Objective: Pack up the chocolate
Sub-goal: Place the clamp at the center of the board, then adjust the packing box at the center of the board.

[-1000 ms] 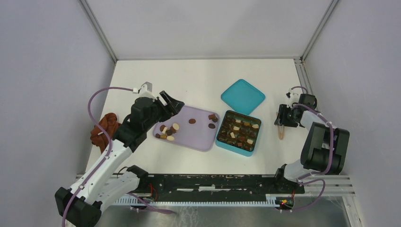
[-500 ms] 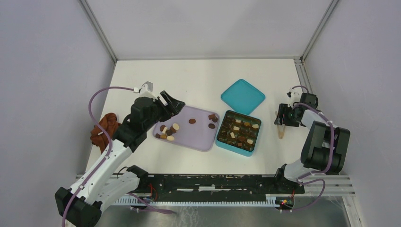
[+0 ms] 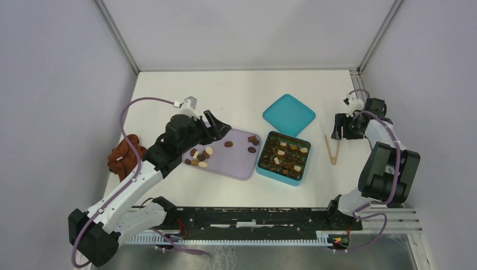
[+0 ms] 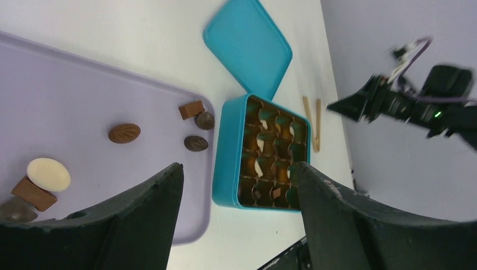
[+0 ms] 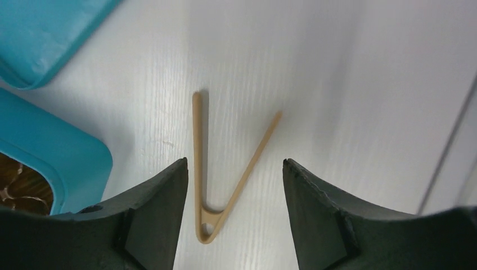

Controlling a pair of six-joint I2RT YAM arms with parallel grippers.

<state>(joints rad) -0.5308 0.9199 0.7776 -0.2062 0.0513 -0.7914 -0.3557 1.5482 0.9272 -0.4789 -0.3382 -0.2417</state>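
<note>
Teal box (image 3: 260,161): chocolates (image 3: 283,156) in its cells, more on lilac tray (image 3: 233,158) beside it; my left gripper (image 3: 216,125), right gripper (image 5: 235,163) gape empty.

Flat lilac plastic tray (image 4: 73,95) runs off the left wrist view's left edge. Square teal box (image 5: 53,160) is cropped by the right wrist view's edge. Rust-brown cloth lump (image 3: 117,158) sits partly behind the left arm (image 3: 147,175)
</note>
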